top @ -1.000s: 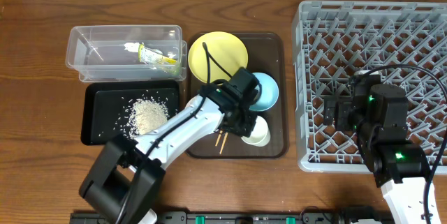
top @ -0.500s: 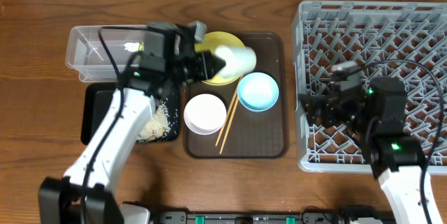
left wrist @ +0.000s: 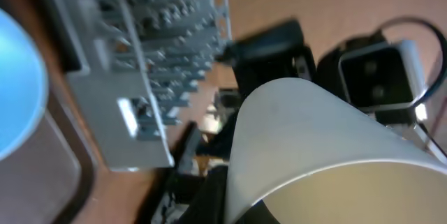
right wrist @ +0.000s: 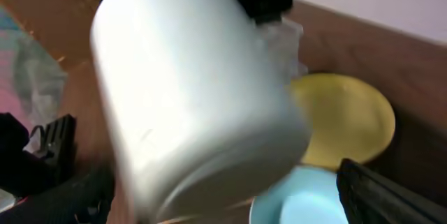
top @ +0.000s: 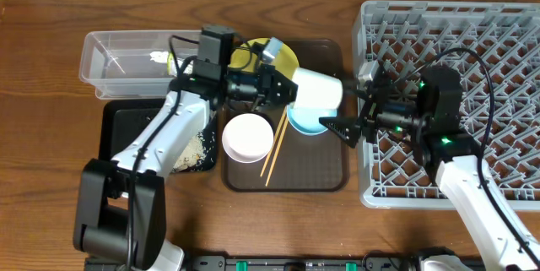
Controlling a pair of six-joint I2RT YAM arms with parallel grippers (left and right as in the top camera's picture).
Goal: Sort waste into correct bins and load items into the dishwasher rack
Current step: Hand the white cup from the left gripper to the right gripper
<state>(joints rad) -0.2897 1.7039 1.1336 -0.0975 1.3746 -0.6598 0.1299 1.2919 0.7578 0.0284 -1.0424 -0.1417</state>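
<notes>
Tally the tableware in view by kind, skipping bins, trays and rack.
Bowls: 2, white bowl and light blue bowl
Plates: 1, yellow plate
Cups: 1, cup, held in the left pincer
Chopsticks: 1 pair
Total: 5

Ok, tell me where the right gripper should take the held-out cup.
I'd pinch the cup across its free base end, coming from the rack side. It lies sideways with its base toward the open right gripper, while the left gripper seems to occupy the rim.
</notes>
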